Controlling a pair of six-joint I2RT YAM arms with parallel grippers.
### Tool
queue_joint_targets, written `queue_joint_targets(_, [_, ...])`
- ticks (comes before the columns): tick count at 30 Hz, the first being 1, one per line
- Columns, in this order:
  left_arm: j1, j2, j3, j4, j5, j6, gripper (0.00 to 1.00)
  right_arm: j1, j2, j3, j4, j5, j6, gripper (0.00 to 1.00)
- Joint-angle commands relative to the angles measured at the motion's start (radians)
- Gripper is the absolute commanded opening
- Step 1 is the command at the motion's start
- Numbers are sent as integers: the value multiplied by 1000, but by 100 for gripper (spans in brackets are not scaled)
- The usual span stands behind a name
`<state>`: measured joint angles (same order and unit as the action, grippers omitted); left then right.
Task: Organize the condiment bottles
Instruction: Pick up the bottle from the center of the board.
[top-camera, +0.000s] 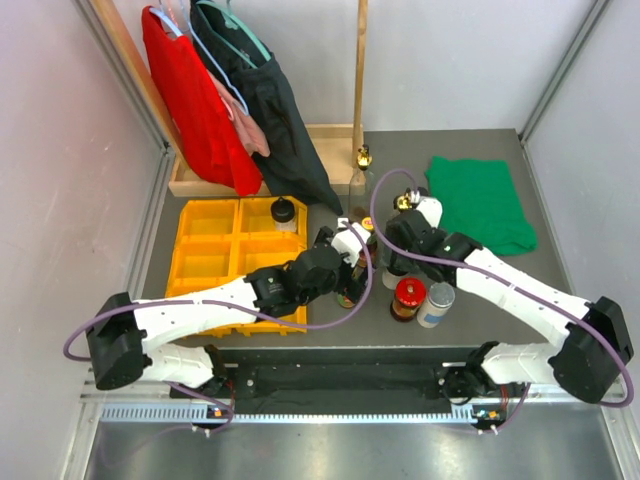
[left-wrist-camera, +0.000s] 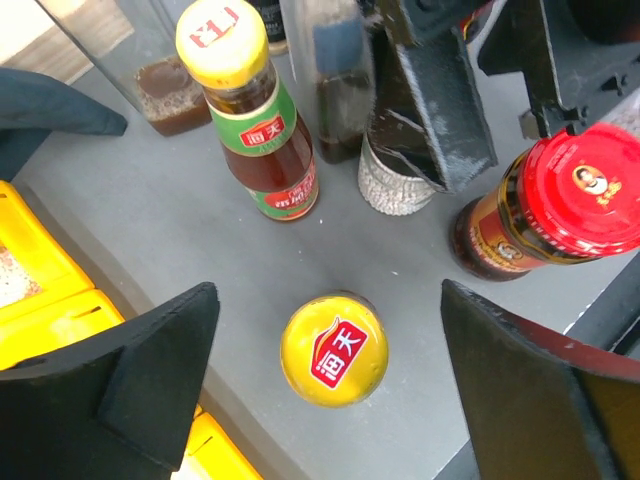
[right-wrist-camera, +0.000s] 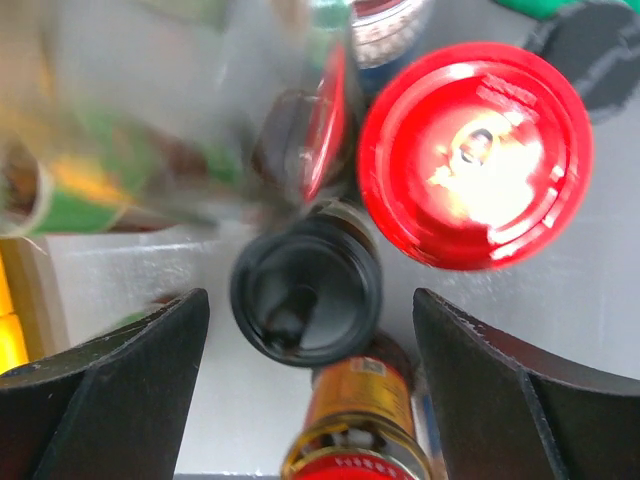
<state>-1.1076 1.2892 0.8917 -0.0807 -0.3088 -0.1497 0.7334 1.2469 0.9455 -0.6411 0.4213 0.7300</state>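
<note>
One jar in tray; remaining bottles clustered on desk; left pincer, right pincer spread wide, empty.

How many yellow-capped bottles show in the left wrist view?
2. The near bottle stands under the open left gripper; the far bottle stands beyond it, green-labelled. Others may be hidden.

The yellow-capped bottle is ringed by bare table (loads of room), but the black-capped jar is pretty crowded by the red-lidded jar.
</note>
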Motion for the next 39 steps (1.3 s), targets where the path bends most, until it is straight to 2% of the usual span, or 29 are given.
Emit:
queue_joint_targets(1, [-5,-48,0,59,-18,-4,99,14,-41,13,-60,46,19,82])
queue_joint_targets(18, [-5,-103,-5,58,-42,-24,99,66,-84,-86,58,45,8,84])
queue_joint_targets(24, [-5,-116,-11,64,-52,-30,99,110,-75,-135,152,126,23,83])
queue_joint_targets(30, [-5,-114,-10,61,-58,-30,99,158,-38,-148,215,220,23,80])
queue_joint_targets(39, [-5,-120,-17,59,-70,-30,99,161,11,-137,179,298,91,68])
